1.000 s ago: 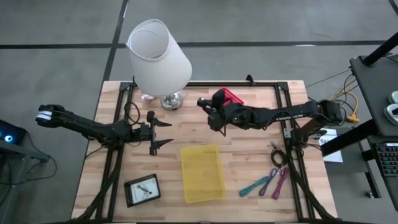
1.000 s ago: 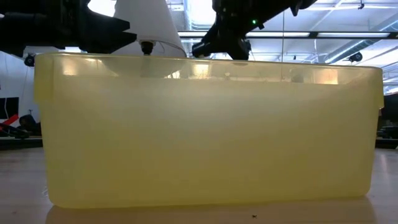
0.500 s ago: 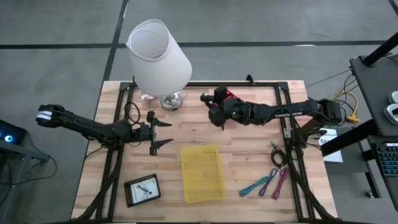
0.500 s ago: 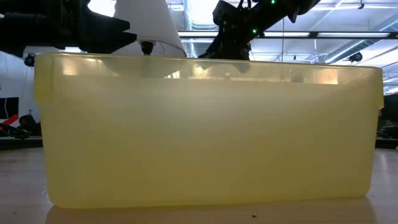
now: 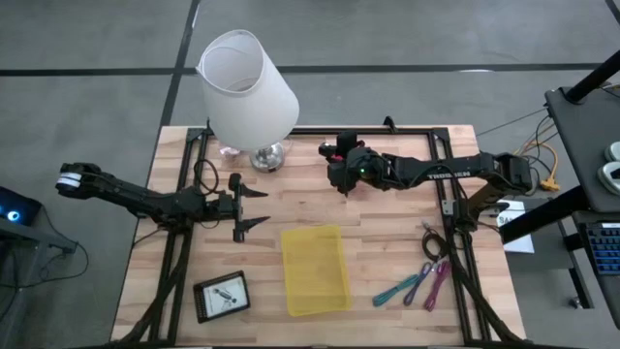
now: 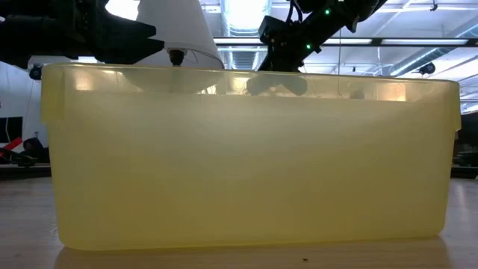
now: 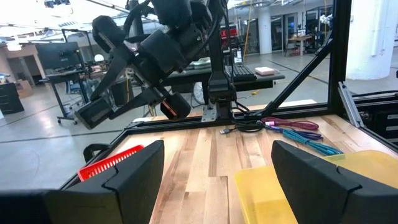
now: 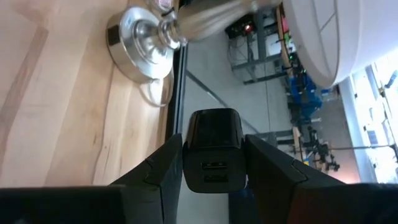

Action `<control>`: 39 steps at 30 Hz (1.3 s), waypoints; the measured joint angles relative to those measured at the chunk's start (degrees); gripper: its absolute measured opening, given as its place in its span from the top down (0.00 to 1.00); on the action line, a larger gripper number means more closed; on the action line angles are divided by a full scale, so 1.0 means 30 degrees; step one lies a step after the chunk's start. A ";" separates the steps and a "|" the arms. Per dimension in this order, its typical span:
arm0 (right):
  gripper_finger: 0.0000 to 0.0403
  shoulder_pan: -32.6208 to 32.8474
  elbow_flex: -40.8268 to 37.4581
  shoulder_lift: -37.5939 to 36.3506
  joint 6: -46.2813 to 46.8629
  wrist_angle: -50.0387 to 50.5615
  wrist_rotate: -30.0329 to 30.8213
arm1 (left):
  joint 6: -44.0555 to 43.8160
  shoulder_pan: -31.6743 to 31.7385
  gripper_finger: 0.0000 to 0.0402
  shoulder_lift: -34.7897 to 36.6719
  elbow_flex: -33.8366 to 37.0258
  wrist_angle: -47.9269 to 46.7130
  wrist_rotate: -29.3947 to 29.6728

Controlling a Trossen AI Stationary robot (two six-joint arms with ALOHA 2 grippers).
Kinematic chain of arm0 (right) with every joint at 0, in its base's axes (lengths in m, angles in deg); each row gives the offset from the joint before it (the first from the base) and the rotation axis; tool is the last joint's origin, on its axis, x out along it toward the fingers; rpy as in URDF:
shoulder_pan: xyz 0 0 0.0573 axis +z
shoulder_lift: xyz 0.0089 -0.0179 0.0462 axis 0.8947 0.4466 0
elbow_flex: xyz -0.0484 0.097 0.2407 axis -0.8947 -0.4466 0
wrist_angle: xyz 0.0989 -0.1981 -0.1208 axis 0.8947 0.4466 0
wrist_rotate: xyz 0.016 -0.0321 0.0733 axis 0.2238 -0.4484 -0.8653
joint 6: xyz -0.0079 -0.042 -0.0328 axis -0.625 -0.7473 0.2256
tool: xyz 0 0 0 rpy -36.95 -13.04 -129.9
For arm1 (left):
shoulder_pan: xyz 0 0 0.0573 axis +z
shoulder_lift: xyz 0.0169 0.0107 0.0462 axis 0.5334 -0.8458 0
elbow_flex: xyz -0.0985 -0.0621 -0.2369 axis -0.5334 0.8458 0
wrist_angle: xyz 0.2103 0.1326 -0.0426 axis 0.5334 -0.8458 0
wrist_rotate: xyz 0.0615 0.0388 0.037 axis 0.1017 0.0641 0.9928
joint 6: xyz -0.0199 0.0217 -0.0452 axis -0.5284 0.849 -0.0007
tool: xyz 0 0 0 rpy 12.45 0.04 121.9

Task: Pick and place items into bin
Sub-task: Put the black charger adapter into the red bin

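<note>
My right gripper [image 8: 213,163] is closed on a small black plug-in charger block with two ports on its face [image 8: 214,146], gripped between both fingers, raised above the wooden table [image 5: 387,218] just beyond the far end of the translucent yellow plastic bin [image 5: 315,269], toward the big white lamp with a chrome base [image 5: 247,89]. A red slotted basket stands on the table near that gripper, on the side away from the bin. My left gripper [image 5: 254,202] hangs idle beside the bin's far left corner, fingers spread wide and empty. Still outside the bin: a white card with black marks in a dark frame [image 5: 222,296] just left of its near end; teal and pink-purple thin strips [image 5: 418,286] to its right; a black coiled cable [image 5: 432,244] beyond the strips, by the table's right frame. From above the bin looks empty so far. Risks, in my judgement: the block is held by its narrow sides, so a quick swing toward the bin could twist it loose; releasing before it is over the opening would drop it on the table or the rim; a careless path back could catch the lamp base, which stands near.
</note>
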 joint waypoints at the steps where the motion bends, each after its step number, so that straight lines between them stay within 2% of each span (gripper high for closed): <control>1: 0.65 -0.0113 -0.0012 0.0000 0.0131 0.0081 0.0006 | 0.0000 0.0000 0.31 0.0000 0.0000 0.0000 -0.0006; 30: 0.65 -0.2856 -0.2635 0.0000 0.2313 0.0559 -0.0171 | 0.0000 0.0000 0.31 0.0000 0.0000 -0.0015 -0.0005; 39: 0.65 -0.4031 -0.3799 0.0000 0.3442 0.0343 -0.2024 | 0.0000 0.0000 0.31 0.0000 -0.0003 -0.0015 0.0000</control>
